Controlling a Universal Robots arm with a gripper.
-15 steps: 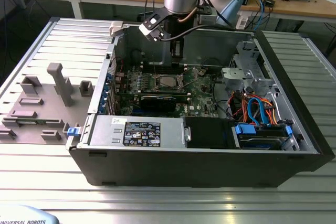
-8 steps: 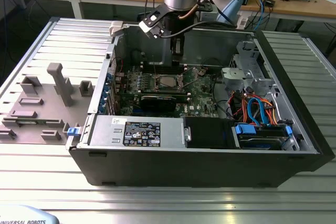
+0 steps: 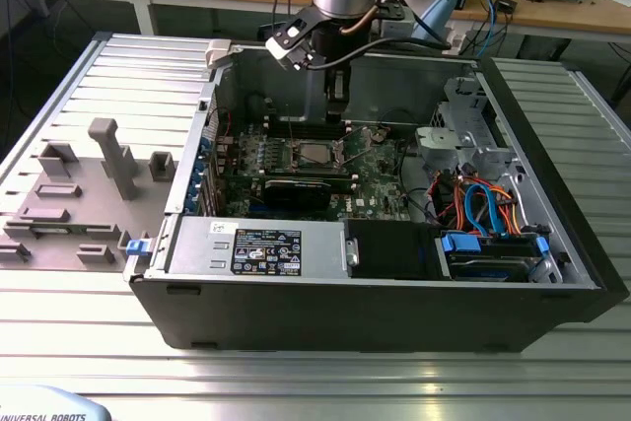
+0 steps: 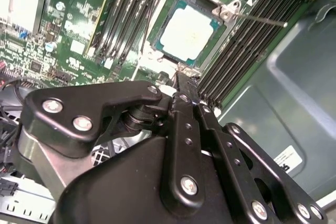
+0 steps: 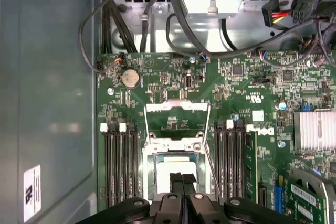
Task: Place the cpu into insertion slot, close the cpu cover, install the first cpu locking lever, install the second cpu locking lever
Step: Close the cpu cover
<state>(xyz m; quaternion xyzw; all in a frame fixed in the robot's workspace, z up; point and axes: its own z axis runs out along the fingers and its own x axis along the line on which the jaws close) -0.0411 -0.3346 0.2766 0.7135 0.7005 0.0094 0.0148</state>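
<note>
The cpu (image 4: 188, 31) lies flat in the insertion slot (image 4: 155, 52) on the green motherboard, silver top up; the first wrist view also has the cpu (image 5: 167, 164) in the insertion slot (image 5: 148, 149). The cpu cover (image 5: 177, 107), a thin silver frame with a square window, stands swung open off the slot's far side. A thin lever rod (image 4: 262, 21) sticks out beside the slot. My gripper (image 5: 182, 181) hangs just above the chip's near edge, fingers pressed together with nothing between them. In the exterior view the gripper (image 3: 337, 121) reaches into the case over the insertion slot (image 3: 314, 152).
Black memory slots (image 5: 122, 166) flank the socket on both sides. A graphics card (image 3: 299, 191) lies in front of the socket. Cables (image 3: 478, 206) and a drive cage fill the exterior view's right of the case. The case wall (image 4: 294, 93) rises close by.
</note>
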